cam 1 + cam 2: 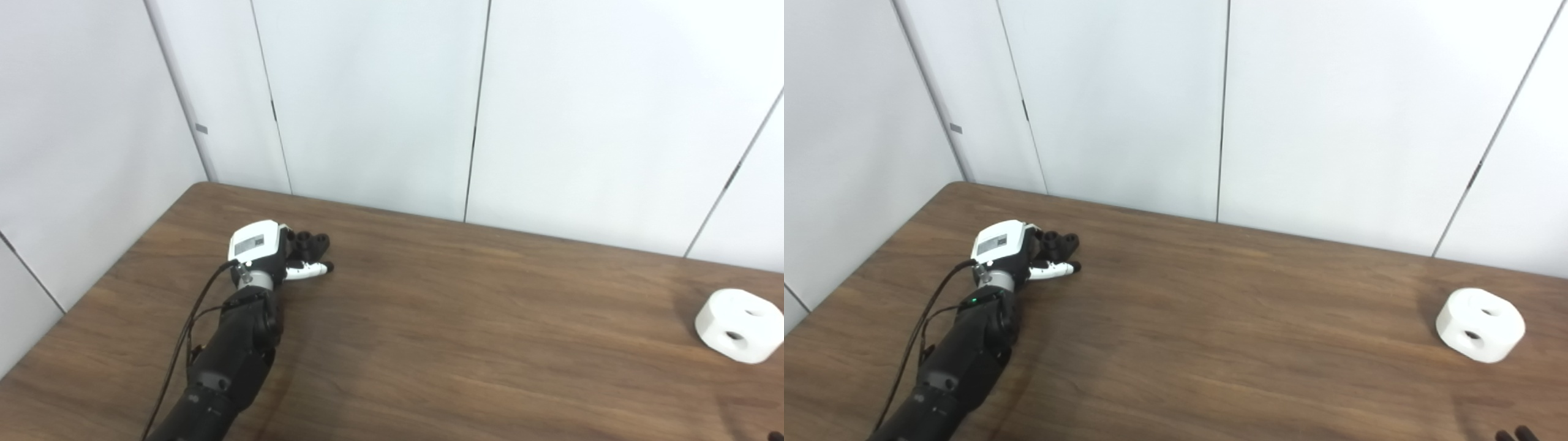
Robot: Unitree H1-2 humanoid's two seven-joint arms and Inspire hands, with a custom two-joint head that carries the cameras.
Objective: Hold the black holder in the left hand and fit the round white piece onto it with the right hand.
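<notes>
The black holder [309,242] lies on the table's far left, its round pegs showing just past my left hand [260,248]. That hand is pressed against the holder, with its thumb [308,269] stretched along the near side. The palm hides its fingers, so the grip cannot be made out. The round white piece [1480,324] with two holes rests on the table at the far right, untouched. Of my right hand [1513,434] only dark fingertips show at the bottom right corner, near the white piece but apart from it.
The brown wooden table [465,331] stretches between the two parts. White wall panels [367,98] rise directly behind its far edge and along its left side. A black cable [184,343] runs along my left forearm.
</notes>
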